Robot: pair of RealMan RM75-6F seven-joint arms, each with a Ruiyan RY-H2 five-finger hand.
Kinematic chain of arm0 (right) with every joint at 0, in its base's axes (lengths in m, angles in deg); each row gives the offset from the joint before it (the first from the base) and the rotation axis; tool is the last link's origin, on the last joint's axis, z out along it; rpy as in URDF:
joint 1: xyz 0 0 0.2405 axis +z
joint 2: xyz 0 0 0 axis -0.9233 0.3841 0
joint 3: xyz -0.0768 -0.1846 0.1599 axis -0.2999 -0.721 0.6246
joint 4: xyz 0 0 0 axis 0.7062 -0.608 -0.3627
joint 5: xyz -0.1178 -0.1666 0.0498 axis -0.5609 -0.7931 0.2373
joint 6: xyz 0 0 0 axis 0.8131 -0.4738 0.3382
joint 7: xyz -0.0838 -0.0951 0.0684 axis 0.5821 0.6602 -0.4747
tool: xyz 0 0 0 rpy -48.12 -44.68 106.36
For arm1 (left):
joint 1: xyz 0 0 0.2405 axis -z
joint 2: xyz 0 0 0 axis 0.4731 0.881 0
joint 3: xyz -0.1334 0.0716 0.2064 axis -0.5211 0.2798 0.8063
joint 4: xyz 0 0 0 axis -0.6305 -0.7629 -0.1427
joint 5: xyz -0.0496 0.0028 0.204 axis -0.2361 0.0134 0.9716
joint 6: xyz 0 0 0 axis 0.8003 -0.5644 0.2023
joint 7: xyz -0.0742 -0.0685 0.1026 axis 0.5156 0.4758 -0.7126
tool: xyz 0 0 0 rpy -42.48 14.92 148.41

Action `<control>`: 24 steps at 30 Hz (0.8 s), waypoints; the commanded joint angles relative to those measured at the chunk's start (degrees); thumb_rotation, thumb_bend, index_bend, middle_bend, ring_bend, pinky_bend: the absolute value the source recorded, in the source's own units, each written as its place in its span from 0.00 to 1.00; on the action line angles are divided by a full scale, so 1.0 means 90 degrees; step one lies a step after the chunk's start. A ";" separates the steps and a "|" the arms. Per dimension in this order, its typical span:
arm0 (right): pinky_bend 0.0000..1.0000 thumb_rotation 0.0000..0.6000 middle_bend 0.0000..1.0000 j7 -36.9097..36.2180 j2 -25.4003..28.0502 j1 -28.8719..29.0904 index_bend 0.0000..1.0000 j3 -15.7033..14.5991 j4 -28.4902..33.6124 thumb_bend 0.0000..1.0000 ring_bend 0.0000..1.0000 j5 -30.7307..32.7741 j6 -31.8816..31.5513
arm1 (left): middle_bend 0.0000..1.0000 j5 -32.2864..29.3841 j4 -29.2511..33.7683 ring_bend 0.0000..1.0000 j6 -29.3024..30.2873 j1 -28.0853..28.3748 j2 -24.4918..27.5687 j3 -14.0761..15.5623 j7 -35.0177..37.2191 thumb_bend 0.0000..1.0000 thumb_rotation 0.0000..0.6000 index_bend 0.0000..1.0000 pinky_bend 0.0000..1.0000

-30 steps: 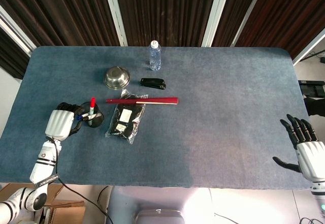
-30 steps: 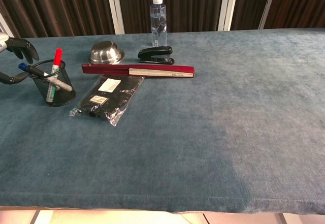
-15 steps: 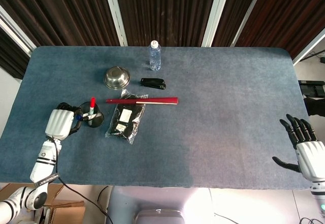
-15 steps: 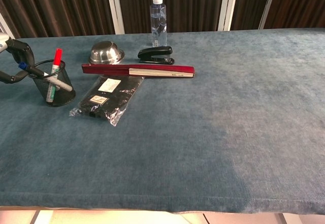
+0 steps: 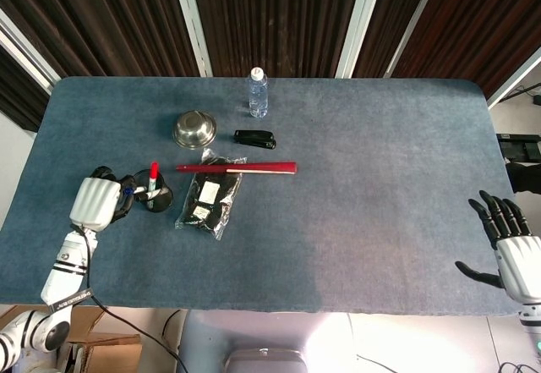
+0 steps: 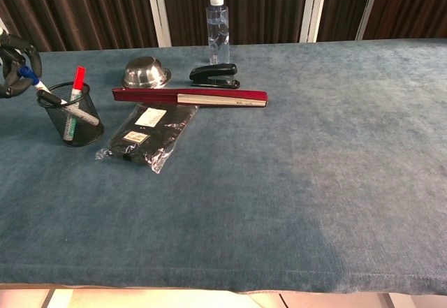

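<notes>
A black mesh pen cup stands near the table's left edge with a red-capped marker upright in it. My left hand is just left of the cup and pinches the top of a blue-capped pen. The pen leans out over the rim, its lower end still inside the cup. My right hand hovers at the table's front right corner, fingers spread, holding nothing; the chest view does not show it.
A black plastic packet lies right of the cup. Behind it are a long red flat box, a steel bowl, a black stapler and a water bottle.
My left hand has closed on the blue-capped pen and drawn back to the left, lifting the pen's top higher out of the cup. The right hand has barely shifted.
</notes>
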 commanded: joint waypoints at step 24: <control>0.00 1.00 0.00 -0.0046 -0.0030 0.0021 0.00 -0.0012 -0.0089 0.11 0.00 -0.0002 0.0044 | 0.71 0.0276 0.0172 0.53 -0.0555 0.1938 -0.1535 -0.0622 -0.0899 0.56 1.00 0.66 0.28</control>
